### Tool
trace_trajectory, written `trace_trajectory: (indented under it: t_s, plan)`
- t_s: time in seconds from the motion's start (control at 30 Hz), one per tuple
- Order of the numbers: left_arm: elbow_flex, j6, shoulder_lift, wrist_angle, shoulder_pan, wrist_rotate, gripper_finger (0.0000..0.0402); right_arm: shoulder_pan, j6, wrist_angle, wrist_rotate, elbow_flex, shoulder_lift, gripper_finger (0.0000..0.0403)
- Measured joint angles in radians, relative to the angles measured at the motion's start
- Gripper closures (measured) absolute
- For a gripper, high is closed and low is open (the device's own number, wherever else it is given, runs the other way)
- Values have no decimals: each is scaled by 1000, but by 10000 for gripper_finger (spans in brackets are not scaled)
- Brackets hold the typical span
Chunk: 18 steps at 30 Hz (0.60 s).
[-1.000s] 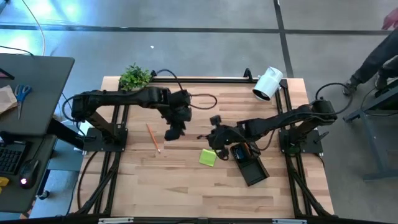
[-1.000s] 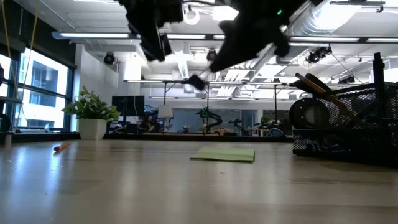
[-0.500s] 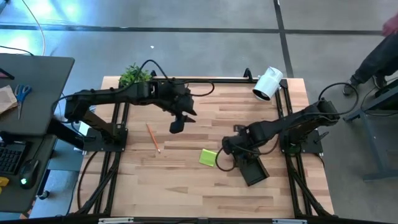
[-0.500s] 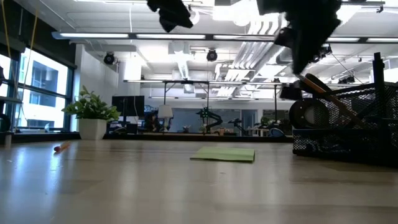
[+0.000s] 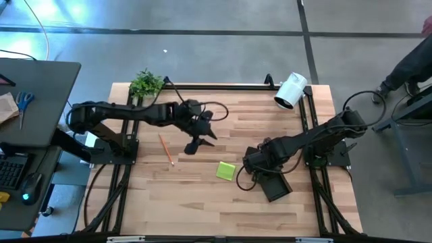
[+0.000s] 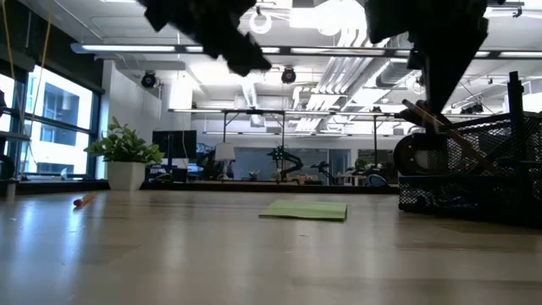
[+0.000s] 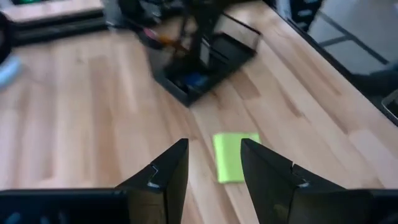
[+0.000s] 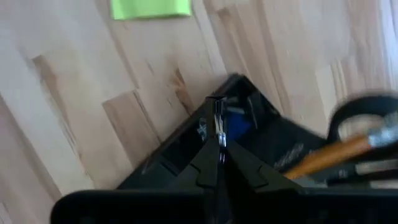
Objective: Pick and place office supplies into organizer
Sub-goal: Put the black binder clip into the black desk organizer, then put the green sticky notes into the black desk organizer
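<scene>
The orange pencil (image 5: 165, 149) lies on the bare wood toward the left side of the table, just where it lay a second ago, untouched. Beside it the left gripper (image 5: 194, 145) has swung out toward the middle and now hovers above the board with its jaws apart and empty; its wrist view looks down on the lime-green sticky-note pad (image 7: 235, 156), which has not moved either. To the right, the right gripper (image 8: 219, 140) has come down from above the pad's far side to the black organizer (image 5: 271, 183), and its jaws are pinched together on a thin dark clip-like piece held just over the low tray section, where a small blue piece (image 8: 235, 121) already sits. I judge one more small item is about to go in, leaving the pad and pencil. No brand, label or writing can be read anywhere.
</scene>
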Motion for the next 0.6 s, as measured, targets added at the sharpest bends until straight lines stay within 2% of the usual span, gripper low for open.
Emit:
trace_trajectory:
  t_s: [0.27,0.43,0.6]
  plan:
    - [-214,12,0,145,-1,75,266,1,164,-25,-2,0,8,385]
    - [-294,11,0,250,-1,75,266,17,292,-31,-3,0,9,340]
    - [-306,16,0,286,-1,25,266,51,418,-75,10,0,9,291]
